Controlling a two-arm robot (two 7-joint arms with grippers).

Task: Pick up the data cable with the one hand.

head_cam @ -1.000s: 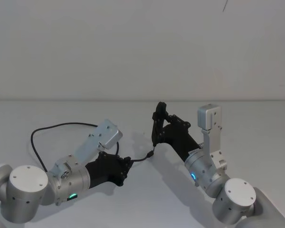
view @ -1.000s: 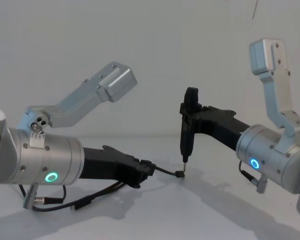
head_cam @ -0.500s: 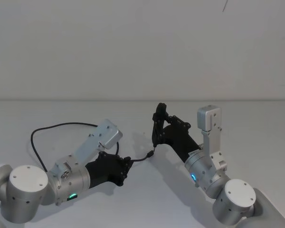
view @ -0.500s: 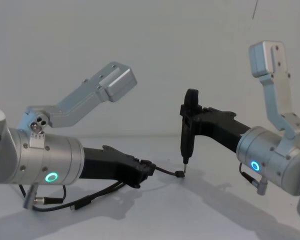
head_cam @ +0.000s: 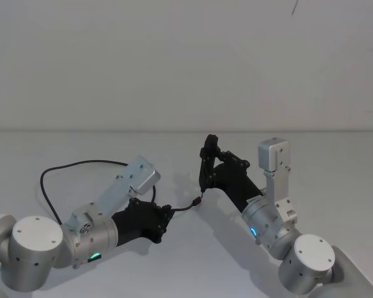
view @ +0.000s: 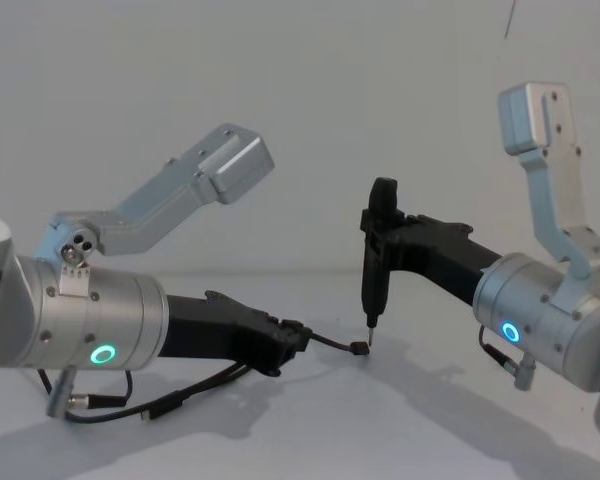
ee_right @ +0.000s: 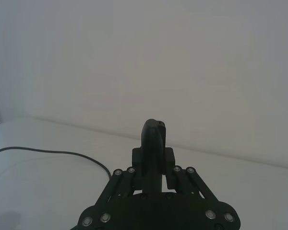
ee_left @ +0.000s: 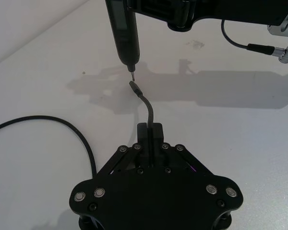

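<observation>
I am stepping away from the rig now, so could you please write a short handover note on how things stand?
Left gripper: shut on the thin black data cable near its plug end, low over the white table.
Right gripper: shut on a black pointed metal-tipped stick, tip just above the plug.
The cable's remaining length trails loose on the table behind the left arm.
Done: grasp. Left: lift the cable clear.

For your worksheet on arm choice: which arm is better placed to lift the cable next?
Left. The left gripper is shut on the cable near its plug, while the right gripper holds a pointed tool.
</observation>
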